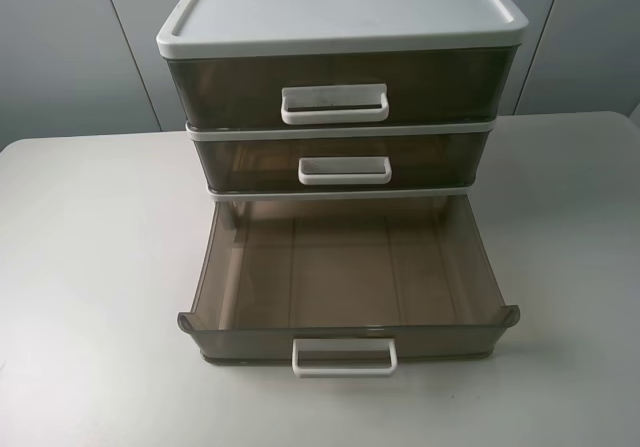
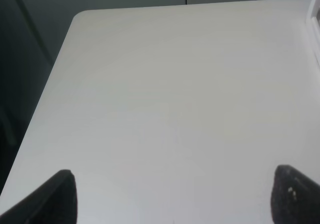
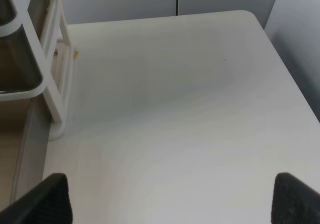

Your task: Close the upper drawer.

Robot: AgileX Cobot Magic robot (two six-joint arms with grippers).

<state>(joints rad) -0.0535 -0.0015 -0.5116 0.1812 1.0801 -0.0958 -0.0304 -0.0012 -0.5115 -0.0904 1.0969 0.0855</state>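
Table (image 1: 80,267), upper drawer (image 1: 335,79) apart from end effectors (image 2: 175,196) (image 3: 172,196)

The drawer cabinet (image 1: 340,17) loses its lid's rear edge past the frame, and what lies behind its two shut smoky fronts (image 1: 230,87) cannot be told. In their own wrist views, the left end effector (image 2: 175,199) and right end effector (image 3: 170,199) show only dark, blurred, wide-apart fingertips (image 2: 60,199); the rest of them is cut off. The left wrist view catches just a white sliver of the cabinet.

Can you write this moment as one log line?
upper drawer: shut | bottom drawer: pulled out | left claw: open | right claw: open
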